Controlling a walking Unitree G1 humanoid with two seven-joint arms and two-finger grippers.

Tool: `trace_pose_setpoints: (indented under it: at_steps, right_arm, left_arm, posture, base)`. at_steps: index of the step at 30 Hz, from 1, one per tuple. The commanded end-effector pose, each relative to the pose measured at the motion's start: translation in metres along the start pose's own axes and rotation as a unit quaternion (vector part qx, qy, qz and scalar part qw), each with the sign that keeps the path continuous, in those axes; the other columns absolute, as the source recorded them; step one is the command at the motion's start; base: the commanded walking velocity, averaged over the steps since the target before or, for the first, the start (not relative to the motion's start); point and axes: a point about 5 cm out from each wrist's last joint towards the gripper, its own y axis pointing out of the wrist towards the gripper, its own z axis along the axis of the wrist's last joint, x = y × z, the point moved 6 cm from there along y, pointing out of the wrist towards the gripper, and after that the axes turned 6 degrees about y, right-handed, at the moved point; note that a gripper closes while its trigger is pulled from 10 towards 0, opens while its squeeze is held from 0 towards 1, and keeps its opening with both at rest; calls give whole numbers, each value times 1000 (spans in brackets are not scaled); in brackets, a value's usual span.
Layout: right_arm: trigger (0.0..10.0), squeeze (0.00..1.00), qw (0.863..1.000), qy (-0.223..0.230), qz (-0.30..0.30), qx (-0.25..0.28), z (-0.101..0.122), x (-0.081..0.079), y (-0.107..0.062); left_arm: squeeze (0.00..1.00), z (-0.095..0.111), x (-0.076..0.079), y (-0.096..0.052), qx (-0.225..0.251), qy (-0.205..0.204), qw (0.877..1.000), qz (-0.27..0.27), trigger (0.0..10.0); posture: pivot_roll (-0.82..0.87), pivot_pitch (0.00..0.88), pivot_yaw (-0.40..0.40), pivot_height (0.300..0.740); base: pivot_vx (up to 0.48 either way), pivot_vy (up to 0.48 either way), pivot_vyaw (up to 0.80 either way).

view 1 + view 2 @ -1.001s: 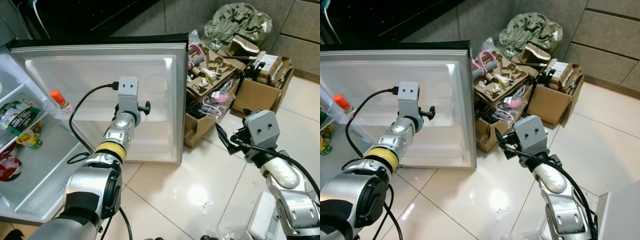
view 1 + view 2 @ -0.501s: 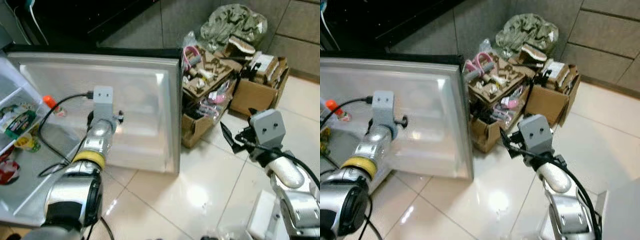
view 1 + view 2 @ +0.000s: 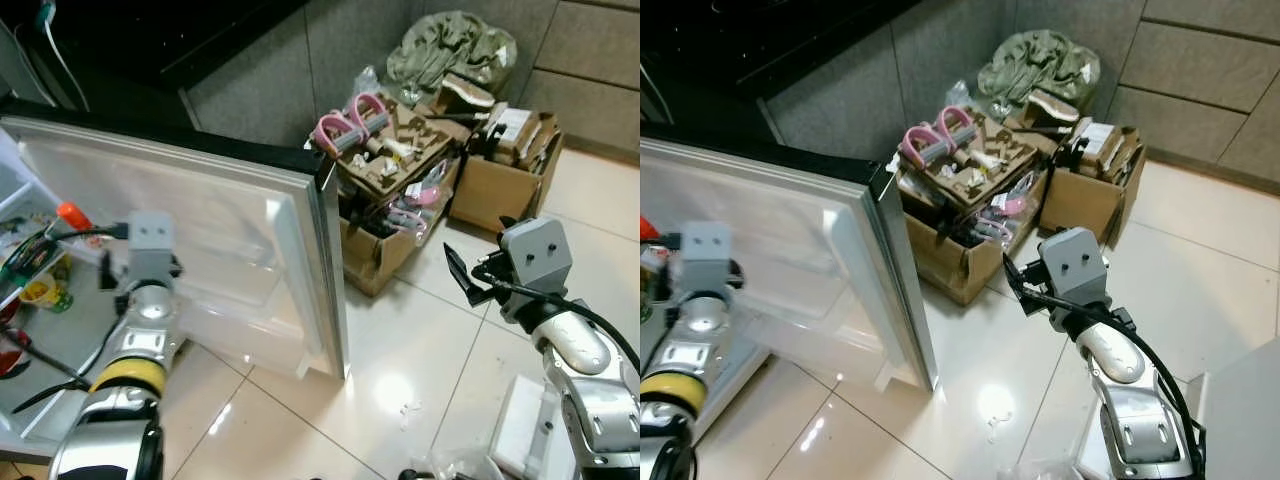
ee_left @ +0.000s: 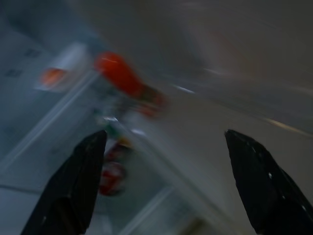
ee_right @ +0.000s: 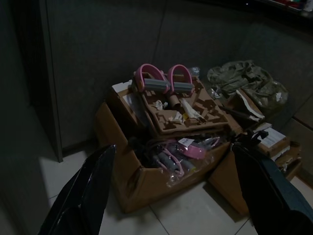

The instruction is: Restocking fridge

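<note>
You are facing the open white fridge door (image 3: 230, 240), a broad panel with moulded inner lining and a black outer edge. It stands swung out across the left half of your view, its long side running from the fridge interior toward the pale glossy floor tiles (image 3: 400, 350), its free edge nearest the boxes. At the far left an orange-capped bottle (image 3: 72, 215) sits in the door shelf area, with green-labelled packets (image 3: 25, 258) and a yellow cup (image 3: 38, 292) on the white shelves behind it.

Your left gripper (image 4: 161, 186) is in front of the door's inner face, close to the bottle; the wrist view is blurred, yet its two black fingers (image 4: 73, 181) stand wide apart with nothing between them. Your right gripper (image 5: 176, 196) hangs over the tiles, well apart from the door, jaws likewise spread and empty, aimed at the brown cardboard boxes (image 3: 400, 200) stuffed with cardboard inserts and pink handled items (image 3: 350, 115). Behind them lies a crumpled olive-green cloth bag (image 3: 455, 45) against a dark grey tiled wall (image 3: 290, 60).
</note>
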Motion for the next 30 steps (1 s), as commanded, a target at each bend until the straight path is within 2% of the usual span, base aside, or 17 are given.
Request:
trace_pose_setpoints:
  at_steps: [1, 3, 6, 9, 11, 14, 17, 18, 20, 22, 23, 24, 25, 27, 28, 29, 30]
  right_arm:
    - [10000, 0, 1000, 3, 7, -3, -3, -3, -1]
    - [10000, 0, 1000, 3, 8, -4, -3, -3, -1]
    - [10000, 0, 1000, 3, 11, -6, -5, -5, -1]
    - [10000, 0, 1000, 4, 12, -6, -6, -5, -1]
    - [10000, 0, 1000, 8, 21, -5, -6, -10, 1]
    - [10000, 0, 1000, 10, 25, -5, -6, -13, 1]
    - [10000, 0, 999, 15, 39, -6, -7, -21, 3]
    - [10000, 0, 999, 15, 39, -6, -7, -21, 3]
    - [10000, 0, 999, 18, 42, -5, -7, -24, 4]
    - [10000, 0, 999, 18, 42, -5, -7, -24, 4]
    - [10000, 0, 999, 19, 45, -4, -7, -25, 4]
    - [10000, 0, 999, 19, 45, -4, -7, -25, 4]
    - [10000, 0, 998, 22, 51, -4, -7, -29, 4]
    - [10000, 0, 998, 22, 51, -4, -7, -29, 4]
    - [10000, 0, 998, 23, 56, -4, -7, -32, 4]
    - [10000, 0, 997, 28, 66, -3, -7, -37, 5]
    - [10000, 0, 997, 28, 66, -3, -7, -37, 5]
  left_arm:
    - [0, 2, -22, 4, 12, 10, 999, 36, 10000]
    - [0, 14, -30, 2, 39, 3, 998, 50, 10000]
    - [0, 47, -44, -10, 97, -12, 993, 72, 10000]
    - [0, 52, -46, -14, 106, -14, 991, 77, 10000]
    - [0, 70, -59, -21, 133, -29, 986, 98, 10000]
    - [0, 77, -66, -25, 143, -34, 983, 110, 10000]
    - [0, 109, -112, -25, 179, -45, 965, 185, 10000]
    - [0, 109, -112, -25, 179, -45, 965, 185, 10000]
    - [0, 128, -145, -21, 198, -49, 952, 226, 10000]
    - [0, 128, -145, -21, 198, -49, 952, 226, 10000]
    - [0, 140, -158, -19, 210, -58, 947, 236, 10000]
    - [0, 140, -158, -19, 210, -58, 947, 236, 10000]
    - [0, 163, -152, -20, 245, -77, 946, 200, 10000]
    - [0, 163, -152, -20, 245, -77, 946, 200, 10000]
    - [0, 186, -138, -23, 277, -99, 944, 149, 10000]
    - [0, 212, -104, -33, 309, -148, 939, 44, 10000]
    - [0, 212, -104, -33, 309, -148, 939, 44, 10000]
  posture:
    - [-120, 316, 98, 740]
    - [-119, 316, 97, 740]
    - [-115, 316, 96, 740]
    - [-115, 317, 96, 740]
    - [-114, 316, 91, 740]
    - [-113, 317, 91, 740]
    - [-103, 313, 81, 740]
    - [-103, 313, 81, 740]
    - [-101, 310, 81, 740]
    - [-101, 310, 81, 740]
    - [-100, 309, 82, 740]
    - [-100, 309, 82, 740]
    - [-99, 306, 79, 740]
    - [-99, 306, 79, 740]
    - [-100, 303, 79, 740]
    - [-110, 300, 82, 740]
    - [-110, 300, 82, 740]
  base:
    - [0, 0, 0]
    - [0, 0, 0]
    - [0, 0, 0]
    - [0, 0, 0]
    - [0, 0, 0]
    - [0, 0, 0]
    - [0, 0, 0]
    - [0, 0, 0]
    - [0, 0, 0]
    - [0, 0, 0]
    - [0, 0, 0]
    - [0, 0, 0]
    - [0, 0, 0]
    - [0, 0, 0]
    - [0, 0, 0]
    - [0, 0, 0]
    - [0, 0, 0]
